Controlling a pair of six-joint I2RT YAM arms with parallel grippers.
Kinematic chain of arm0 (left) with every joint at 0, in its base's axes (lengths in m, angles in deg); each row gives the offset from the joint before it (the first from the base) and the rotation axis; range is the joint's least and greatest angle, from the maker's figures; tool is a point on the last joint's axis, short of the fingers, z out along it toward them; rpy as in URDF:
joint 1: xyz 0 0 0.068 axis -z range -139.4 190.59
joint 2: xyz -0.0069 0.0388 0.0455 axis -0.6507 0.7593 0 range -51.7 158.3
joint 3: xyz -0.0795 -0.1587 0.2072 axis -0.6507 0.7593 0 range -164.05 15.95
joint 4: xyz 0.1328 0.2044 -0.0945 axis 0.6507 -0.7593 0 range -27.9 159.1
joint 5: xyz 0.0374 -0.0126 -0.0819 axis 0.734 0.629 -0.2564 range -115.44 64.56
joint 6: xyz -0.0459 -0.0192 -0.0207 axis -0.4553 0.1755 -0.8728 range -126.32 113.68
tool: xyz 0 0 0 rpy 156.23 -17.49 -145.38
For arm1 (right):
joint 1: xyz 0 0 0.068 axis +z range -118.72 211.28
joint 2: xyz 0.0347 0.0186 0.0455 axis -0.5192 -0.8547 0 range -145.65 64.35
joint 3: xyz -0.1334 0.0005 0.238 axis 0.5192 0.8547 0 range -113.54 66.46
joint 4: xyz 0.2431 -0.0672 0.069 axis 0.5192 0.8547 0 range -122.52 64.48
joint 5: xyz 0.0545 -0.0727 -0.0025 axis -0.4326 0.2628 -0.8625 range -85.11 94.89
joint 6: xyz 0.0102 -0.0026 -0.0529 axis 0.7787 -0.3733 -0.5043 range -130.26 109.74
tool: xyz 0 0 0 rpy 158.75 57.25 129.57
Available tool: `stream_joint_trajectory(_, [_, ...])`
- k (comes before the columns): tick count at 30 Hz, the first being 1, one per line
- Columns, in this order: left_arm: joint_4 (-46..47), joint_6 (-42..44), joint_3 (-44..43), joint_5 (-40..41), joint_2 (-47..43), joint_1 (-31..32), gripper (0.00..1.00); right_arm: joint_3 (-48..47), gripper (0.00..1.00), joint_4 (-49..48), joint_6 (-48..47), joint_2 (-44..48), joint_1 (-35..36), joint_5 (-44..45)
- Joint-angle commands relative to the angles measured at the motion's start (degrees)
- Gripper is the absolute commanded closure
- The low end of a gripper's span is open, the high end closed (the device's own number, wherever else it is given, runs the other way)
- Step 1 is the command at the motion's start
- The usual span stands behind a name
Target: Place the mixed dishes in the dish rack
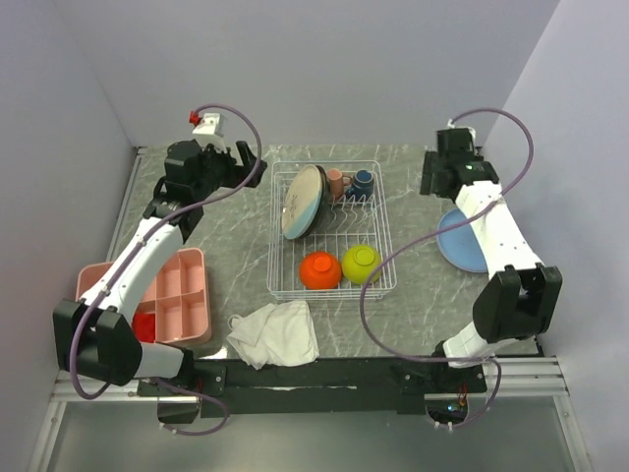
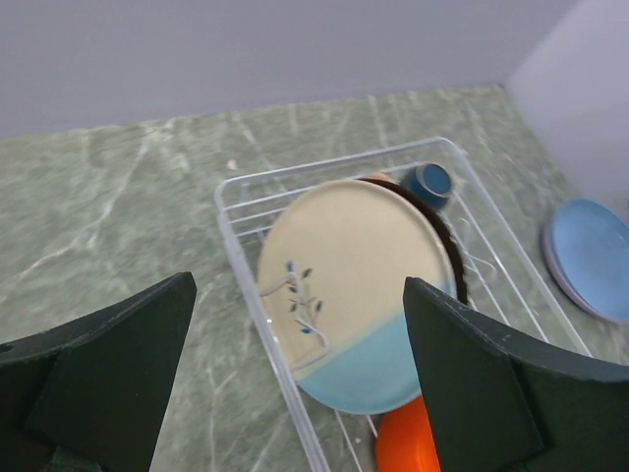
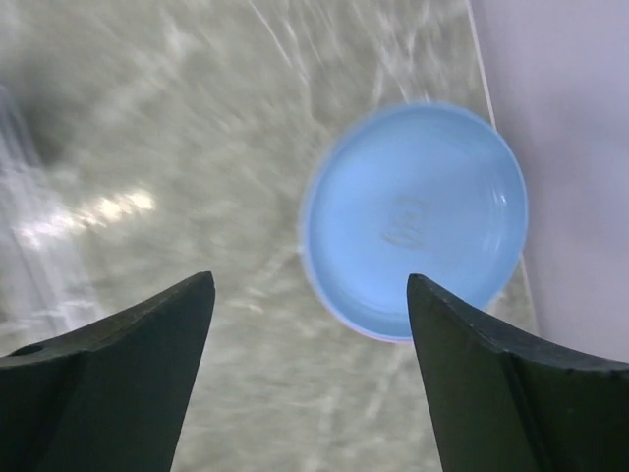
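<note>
The white wire dish rack [image 1: 280, 291] stands mid-table. In it the cream-and-blue plate [image 1: 303, 202] leans on edge, with the pink mug [image 1: 337, 181] and dark-blue mug [image 1: 363, 181] behind it and the orange bowl [image 1: 320, 269] and lime-green bowl [image 1: 362, 263] upside down in front. My left gripper [image 1: 246, 167] is open and empty above the rack's far left corner; its view shows the plate [image 2: 354, 285]. My right gripper [image 1: 435, 177] is open and empty, above the table left of the light-blue plate [image 3: 418, 221]. A lavender rim [image 3: 393, 337] shows under that plate.
A pink divided tray [image 1: 177, 295] with a red item [image 1: 144, 326] lies at the near left. A crumpled white cloth [image 1: 275, 332] lies in front of the rack. Walls close the table on the left, back and right. The light-blue plate sits close to the right wall.
</note>
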Motion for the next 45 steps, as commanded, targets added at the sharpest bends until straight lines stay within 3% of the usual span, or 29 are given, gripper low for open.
stream_joint_trajectory(1, [3.6, 2.3, -2.4, -11.9, 0.7, 0.8, 0.07, 2.4, 0.12, -1.3, -11.2, -1.7, -8.0, -12.0])
stream_joint_trajectory(6, [2.5, 4.3, -2.6, -14.4, 2.4, 2.4, 0.08, -1.4, 0.08, -2.0, -15.0, -8.7, -14.1, -15.0])
stream_joint_trajectory(11, [0.6, 5.7, -3.5, -14.5, 4.6, 2.9, 0.09, -6.6, 0.25, 1.8, -23.4, -16.2, -16.0, -18.4])
stream_joint_trajectory(13, [-1.2, 6.8, -4.2, -13.7, 5.3, 2.9, 0.09, -5.8, 0.55, 1.6, -23.7, -17.6, -16.1, -20.6])
stream_joint_trajectory(15, [-2.1, 8.0, -4.5, -12.8, 5.8, 2.9, 0.08, -3.6, 0.75, 1.1, -23.9, -18.6, -16.1, -21.1])
stream_joint_trajectory(19, [-3.1, 9.6, -4.4, -9.7, 6.0, 2.8, 0.08, -0.5, 0.91, -1.1, -24.7, -20.7, -16.1, -19.7])
stream_joint_trajectory(26, [-5.9, 11.5, -4.4, -7.7, 6.2, 2.8, 0.07, -0.8, 0.94, -1.3, -24.6, -24.9, -15.9, -21.7])
stream_joint_trajectory(40, [-5.9, 12.6, -4.1, -5.2, 6.3, 2.6, 0.07, -5.0, 0.93, 1.7, -19.2, -27.7, -7.0, -30.6])
stream_joint_trajectory(43, [-5.8, 12.3, -3.7, -5.5, 6.1, 2.6, 0.07, -5.9, 0.93, 1.6, -17.0, -26.8, -3.8, -28.1])
stream_joint_trajectory(45, [-5.7, 12.2, -3.7, -6.0, 5.9, 2.6, 0.07, -7.5, 0.87, 2.0, -16.6, -25.4, -4.7, -26.6])
